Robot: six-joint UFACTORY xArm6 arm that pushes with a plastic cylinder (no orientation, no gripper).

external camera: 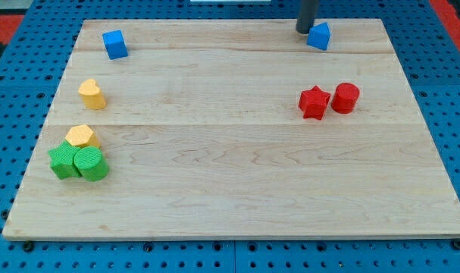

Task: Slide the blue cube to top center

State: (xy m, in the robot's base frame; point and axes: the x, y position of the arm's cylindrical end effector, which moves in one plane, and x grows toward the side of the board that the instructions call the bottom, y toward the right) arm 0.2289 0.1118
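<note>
A blue cube (114, 44) sits near the top left corner of the wooden board (230, 189). A second blue block (319, 36), with a slanted top, sits near the top edge, right of centre. My tip (304, 30) is at the top of the view, just left of that second blue block and touching or almost touching it. The tip is far to the right of the blue cube.
A red star (314, 103) and a red cylinder (345, 98) sit side by side at the right. A yellow block (92, 94) sits at the left. Below it a yellow hexagon (80, 136), a green block (63, 161) and a green cylinder (91, 163) cluster together.
</note>
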